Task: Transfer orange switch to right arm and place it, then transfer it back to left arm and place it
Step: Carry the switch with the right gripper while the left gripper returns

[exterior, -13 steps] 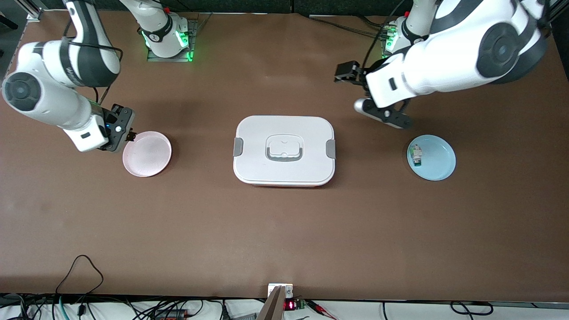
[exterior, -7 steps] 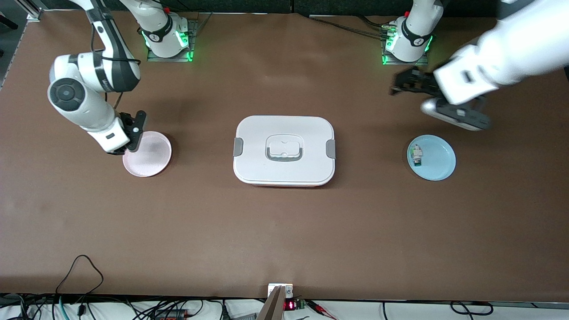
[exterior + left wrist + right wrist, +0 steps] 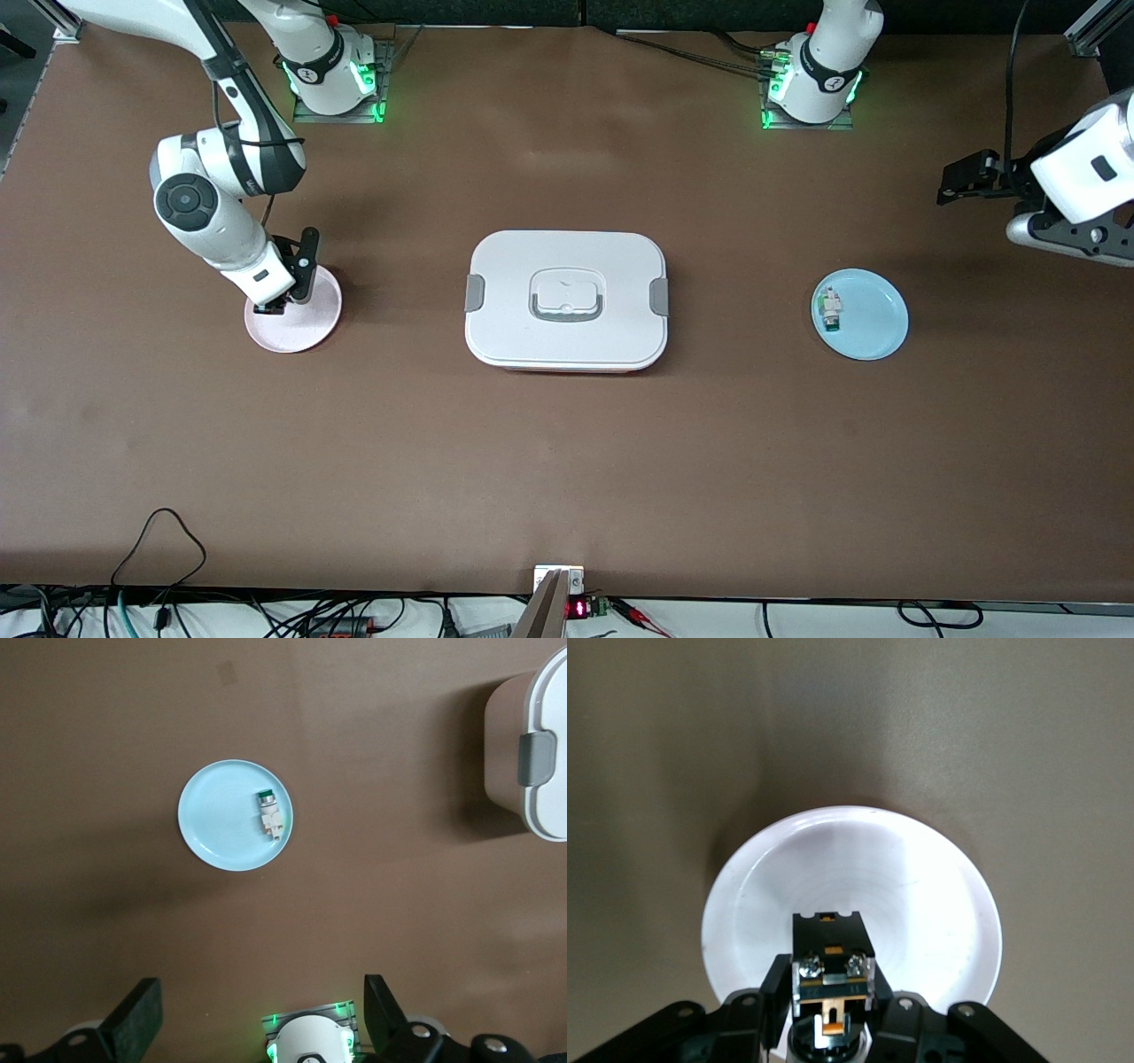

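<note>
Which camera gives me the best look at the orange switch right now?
Right wrist view: the orange switch sits close up between the right gripper's jaws, over the pink plate. Front view hides it under the gripper. Left wrist view misses it.

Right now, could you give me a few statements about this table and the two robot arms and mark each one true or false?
1. The right gripper is shut on the orange switch over the pink plate. True.
2. The box has its lid off. False: the lid is on.
3. The blue plate holds a small white-and-green part. True.
4. The left gripper is gripping that part. False: it is open, up over bare table at the left arm's end.
5. The box sits between the two plates. True.
</note>
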`<action>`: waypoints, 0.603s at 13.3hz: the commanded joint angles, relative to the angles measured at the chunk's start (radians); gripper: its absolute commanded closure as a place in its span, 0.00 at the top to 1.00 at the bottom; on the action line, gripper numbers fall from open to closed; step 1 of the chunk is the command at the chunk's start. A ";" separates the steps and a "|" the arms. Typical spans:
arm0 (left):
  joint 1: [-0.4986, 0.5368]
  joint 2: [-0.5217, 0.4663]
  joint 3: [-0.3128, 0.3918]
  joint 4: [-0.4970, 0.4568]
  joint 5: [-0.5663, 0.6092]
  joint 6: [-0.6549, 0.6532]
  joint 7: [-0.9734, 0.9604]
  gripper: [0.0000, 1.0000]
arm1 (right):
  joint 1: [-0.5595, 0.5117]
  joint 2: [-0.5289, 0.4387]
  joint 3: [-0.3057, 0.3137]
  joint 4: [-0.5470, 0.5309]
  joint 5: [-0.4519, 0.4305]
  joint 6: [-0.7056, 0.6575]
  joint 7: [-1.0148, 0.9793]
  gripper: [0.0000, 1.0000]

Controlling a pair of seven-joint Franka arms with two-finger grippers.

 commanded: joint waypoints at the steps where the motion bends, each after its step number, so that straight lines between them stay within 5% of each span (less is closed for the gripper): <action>1: 0.048 -0.054 -0.058 -0.052 0.024 0.035 -0.047 1.00 | -0.023 0.022 0.002 -0.001 -0.070 0.042 -0.013 0.30; 3: 0.077 -0.063 -0.113 -0.064 0.015 0.039 -0.229 1.00 | -0.044 0.050 -0.001 0.000 -0.106 0.057 -0.013 0.30; 8: 0.107 -0.060 -0.165 -0.052 0.011 0.074 -0.230 1.00 | -0.068 0.114 -0.013 0.000 -0.110 0.124 -0.010 0.30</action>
